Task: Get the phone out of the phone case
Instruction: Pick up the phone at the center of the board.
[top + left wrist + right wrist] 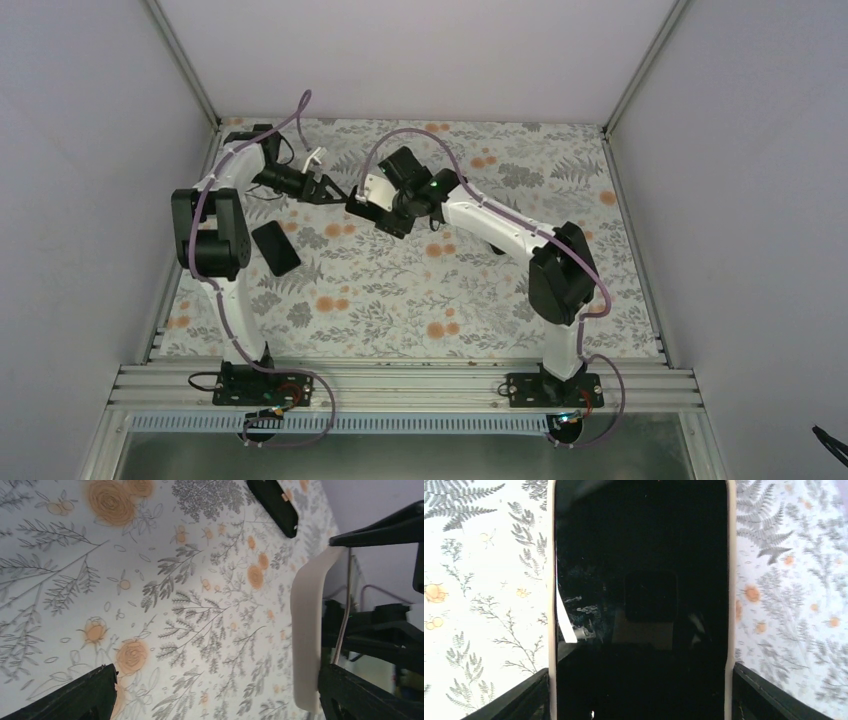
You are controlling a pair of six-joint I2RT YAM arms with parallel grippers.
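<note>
Clamped in right tool [641, 702] across both long sides, held off tabletop [420, 290]: cream phone case [730, 605]. Seated inside it: phone [641, 580], dark screen toward wrist camera. Spread wide just beside case, gripping nothing: left tool [220, 700]. In left wrist view, case edge close against inner face of one finger [365, 697]; cannot tell whether touching. Flat on tabletop near left arm, well apart from both tools: black phone-shaped slab [275, 248].
</note>
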